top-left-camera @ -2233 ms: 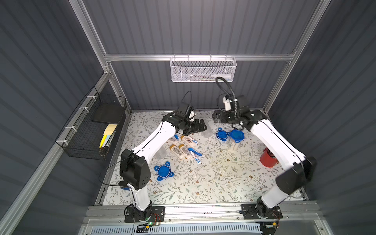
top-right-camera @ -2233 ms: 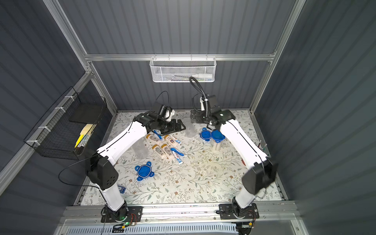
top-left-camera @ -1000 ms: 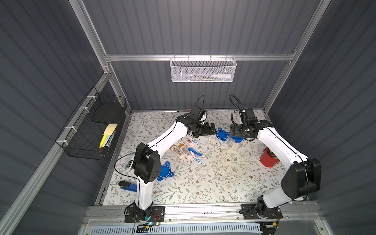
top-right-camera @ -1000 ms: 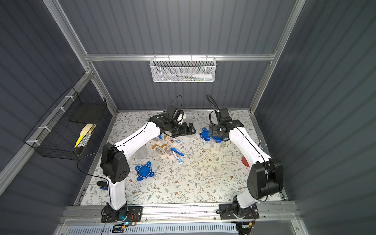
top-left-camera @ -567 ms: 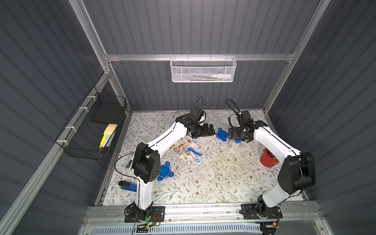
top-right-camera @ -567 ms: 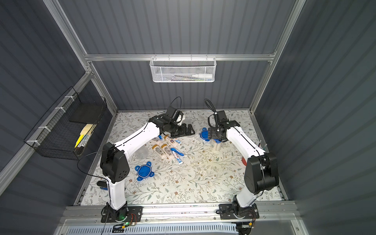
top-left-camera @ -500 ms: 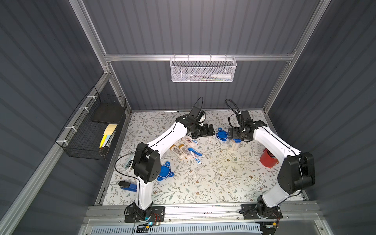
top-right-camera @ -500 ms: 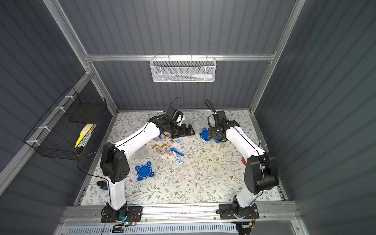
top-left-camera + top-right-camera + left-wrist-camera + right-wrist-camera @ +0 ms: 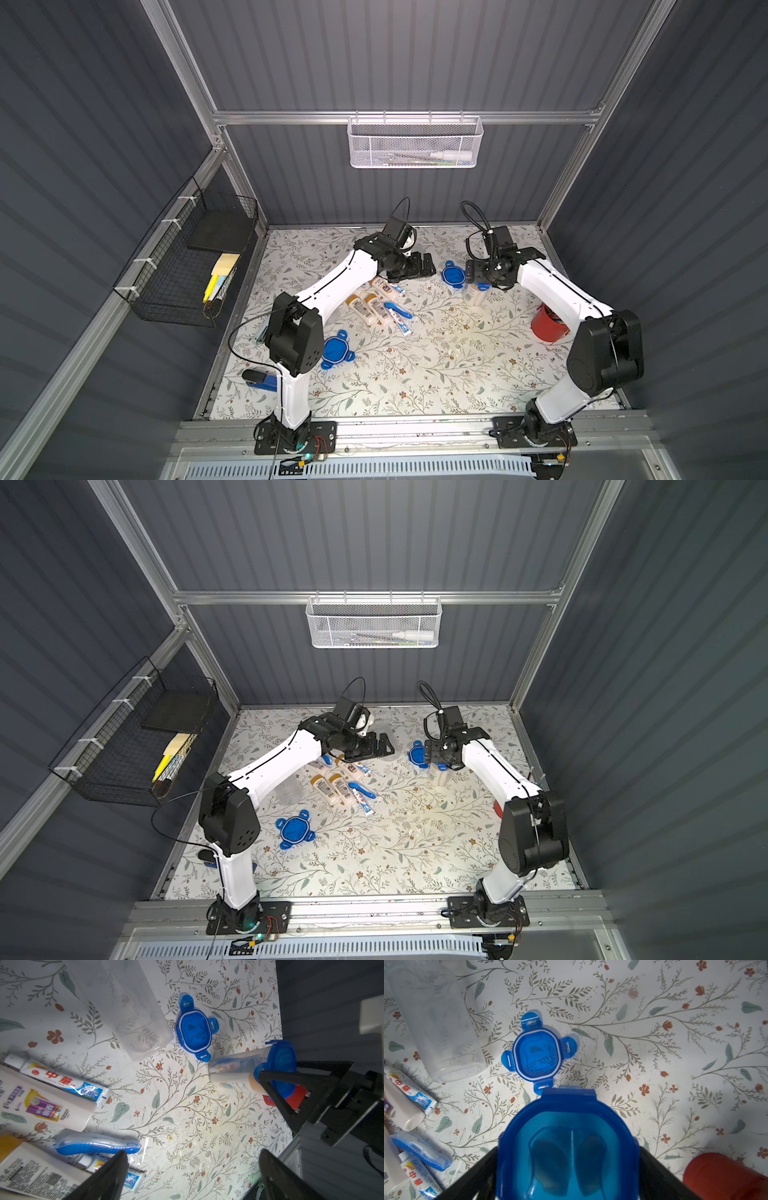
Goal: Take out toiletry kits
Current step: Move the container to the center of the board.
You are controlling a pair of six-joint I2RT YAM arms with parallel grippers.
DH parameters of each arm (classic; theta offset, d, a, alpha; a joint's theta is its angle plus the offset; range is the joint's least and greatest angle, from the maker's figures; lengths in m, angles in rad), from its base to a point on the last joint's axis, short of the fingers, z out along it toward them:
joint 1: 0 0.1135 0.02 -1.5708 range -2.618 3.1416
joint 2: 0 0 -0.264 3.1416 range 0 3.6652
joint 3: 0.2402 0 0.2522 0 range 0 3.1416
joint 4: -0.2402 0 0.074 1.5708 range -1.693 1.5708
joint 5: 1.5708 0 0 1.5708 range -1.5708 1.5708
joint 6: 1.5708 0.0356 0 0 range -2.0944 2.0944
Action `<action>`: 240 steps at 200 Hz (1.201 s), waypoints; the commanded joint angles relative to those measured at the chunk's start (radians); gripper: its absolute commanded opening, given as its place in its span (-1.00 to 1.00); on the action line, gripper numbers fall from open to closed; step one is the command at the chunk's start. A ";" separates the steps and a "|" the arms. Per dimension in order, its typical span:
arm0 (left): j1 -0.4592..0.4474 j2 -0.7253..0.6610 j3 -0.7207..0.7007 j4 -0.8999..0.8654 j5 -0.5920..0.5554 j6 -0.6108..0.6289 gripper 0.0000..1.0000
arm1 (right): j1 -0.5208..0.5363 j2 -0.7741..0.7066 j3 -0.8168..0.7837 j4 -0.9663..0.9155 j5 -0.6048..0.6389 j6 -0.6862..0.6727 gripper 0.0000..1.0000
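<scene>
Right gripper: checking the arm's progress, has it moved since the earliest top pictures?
Yes. The right gripper came forward from the back wall and now sits over the lidded jar, beside the loose blue lid, which stayed put.

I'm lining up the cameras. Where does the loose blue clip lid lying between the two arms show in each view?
In a top view: the loose blue plastic clip lid sits right of centre.
In a top view: lid near centre.
Left wrist: lid beside the empty clear plastic jar.
Right wrist: lid beside that jar.
Shared landmark: the blue-lidded clear plastic jar beside it.
</scene>
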 commanded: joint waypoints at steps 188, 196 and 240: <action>0.130 -0.162 -0.146 -0.014 -0.016 0.000 0.99 | 0.390 0.264 0.304 -0.033 0.082 0.087 0.98; 0.130 -0.162 -0.145 -0.015 -0.015 0.000 0.99 | 0.391 0.260 0.304 -0.034 0.072 0.095 0.98; 0.136 -0.164 -0.109 -0.045 -0.040 0.012 0.99 | 0.379 0.171 0.296 -0.016 0.003 0.110 0.98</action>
